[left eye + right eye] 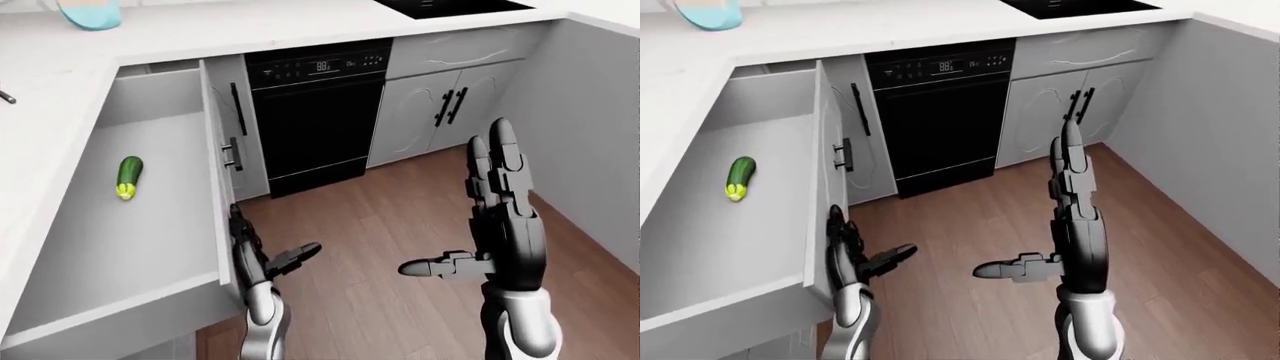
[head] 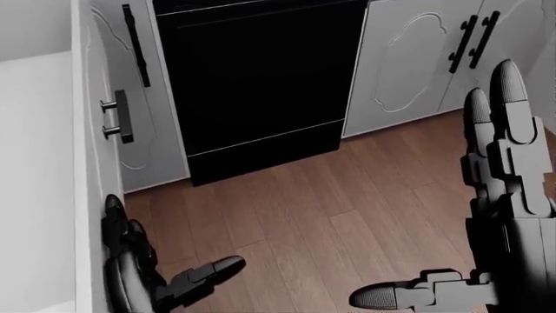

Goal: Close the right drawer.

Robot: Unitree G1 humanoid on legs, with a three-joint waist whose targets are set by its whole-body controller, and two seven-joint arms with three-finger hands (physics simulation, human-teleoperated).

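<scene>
A kitchen with a wood floor (image 1: pixel 400 247) showed the drawer (image 1: pixel 130 247) pulled wide open at left, holding a cucumber (image 1: pixel 129 177). The left hand (image 1: pixel 255 259) lay flat against its front, fingers together; the right hand (image 1: pixel 490 225) hovered released, well apart.

The drawer front (image 2: pixel 87 163) runs down the left edge, its metal handle (image 2: pixel 120 117) facing the black dishwasher (image 2: pixel 261 85). The left hand (image 2: pixel 143 274) lies flat against that front, thumb out. The right hand (image 2: pixel 487 254) stands open over the wood floor (image 2: pixel 330 215), below white cabinet doors (image 2: pixel 417 52)
</scene>
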